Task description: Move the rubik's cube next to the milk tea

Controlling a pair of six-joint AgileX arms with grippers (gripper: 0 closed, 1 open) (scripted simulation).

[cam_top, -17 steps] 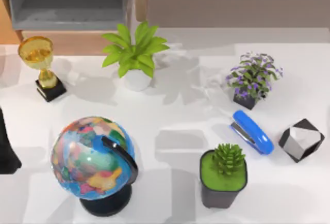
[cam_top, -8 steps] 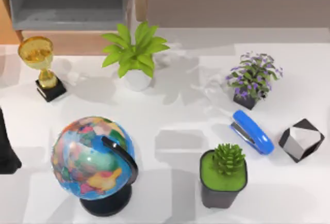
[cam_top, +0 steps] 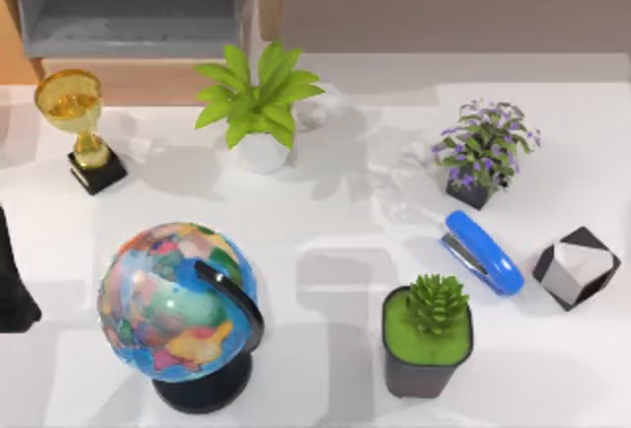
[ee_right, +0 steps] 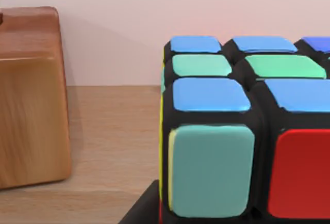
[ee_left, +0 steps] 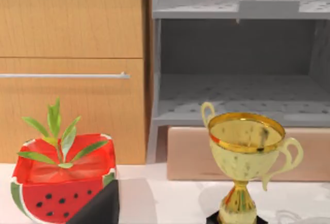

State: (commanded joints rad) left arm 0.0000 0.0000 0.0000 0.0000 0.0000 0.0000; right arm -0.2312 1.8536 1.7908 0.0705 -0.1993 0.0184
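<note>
Right wrist view has the rubik's cube (ee_right: 242, 131) close beside a wooden block (ee_right: 31, 95), seemingly for grasping; finger opening: cannot tell.

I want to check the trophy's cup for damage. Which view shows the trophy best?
The left wrist view: the gold trophy stands close and side-on, cup and handles plain. The top view shows it smaller, from above, at the table's left.

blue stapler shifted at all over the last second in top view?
No. The blue stapler lies at the same spot and angle, between the purple-flowered plant and the black-and-white faceted block, with the gaps to both unchanged.
</note>
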